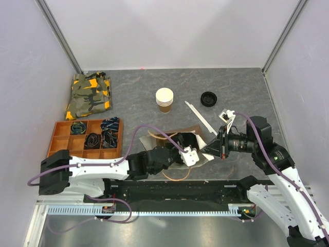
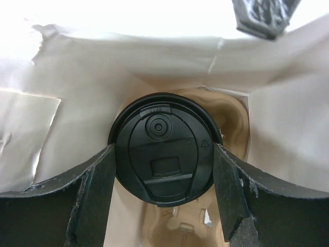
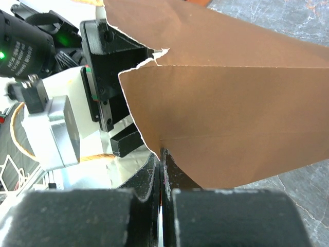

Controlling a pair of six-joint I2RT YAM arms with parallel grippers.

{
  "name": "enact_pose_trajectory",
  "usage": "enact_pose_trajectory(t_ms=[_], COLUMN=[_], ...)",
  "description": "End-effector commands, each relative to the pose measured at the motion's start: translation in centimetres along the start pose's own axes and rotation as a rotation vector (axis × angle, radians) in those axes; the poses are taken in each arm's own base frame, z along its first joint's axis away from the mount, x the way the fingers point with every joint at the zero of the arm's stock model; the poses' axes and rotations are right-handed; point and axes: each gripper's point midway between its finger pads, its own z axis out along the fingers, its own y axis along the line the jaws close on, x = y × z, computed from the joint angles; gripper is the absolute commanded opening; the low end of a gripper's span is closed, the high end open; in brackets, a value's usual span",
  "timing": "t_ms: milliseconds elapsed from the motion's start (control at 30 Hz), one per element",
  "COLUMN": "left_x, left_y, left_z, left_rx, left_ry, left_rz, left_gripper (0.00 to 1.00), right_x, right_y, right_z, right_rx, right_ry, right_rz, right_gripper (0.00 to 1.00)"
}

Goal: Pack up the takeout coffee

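Observation:
The takeout coffee shows in the left wrist view as a round black lid; the brown cup under it is hidden. It sits inside the open paper bag, above a cardboard carrier at the bag's bottom. My left gripper reaches down into the bag, with a finger against each side of the lid. My right gripper is shut on the torn edge of the brown bag, at the bag's right side. The left gripper is inside the bag mouth.
A stack of cream-rimmed cups stands behind the bag. A loose black lid and a white stick lie at the back right. An orange divided tray and a camouflage cloth are at the left.

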Motion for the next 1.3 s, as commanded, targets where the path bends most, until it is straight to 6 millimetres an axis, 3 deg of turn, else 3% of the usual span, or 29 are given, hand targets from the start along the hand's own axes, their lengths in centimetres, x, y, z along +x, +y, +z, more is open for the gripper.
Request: enact_pose_trajectory(t_ms=[0, 500, 833, 1000, 1200, 1267], left_x=[-2.0, 0.8, 2.9, 4.1, 4.3, 4.9], left_y=[0.6, -1.4, -3.2, -4.7, -5.2, -5.6], left_z=[0.8, 3.4, 3.8, 4.8, 5.5, 5.4], left_rx=[-0.025, 0.039, 0.149, 0.209, 0.255, 0.283], left_ry=[-0.088, -0.059, 0.013, 0.071, 0.115, 0.144], left_rz=[-0.085, -0.102, -0.082, -0.069, -0.063, -0.055], left_gripper=[0.02, 0.02, 0.02, 0.02, 0.02, 0.02], right_x=[0.6, 0.7, 0.9, 0.7, 1.2, 1.0], right_y=[0.1, -0.4, -0.9, -1.8, -2.8, -2.9], right_z=[-0.1, -0.2, -0.4, -0.5, -0.7, -0.8], right_rx=[-0.016, 0.018, 0.055, 0.114, 0.174, 0.186], right_ry=[0.008, 0.018, 0.020, 0.019, 0.046, 0.037], right_rz=[-0.007, -0.010, -0.017, 0.003, 0.034, 0.028], right_gripper=[0.00, 0.00, 0.00, 0.00, 0.00, 0.04])
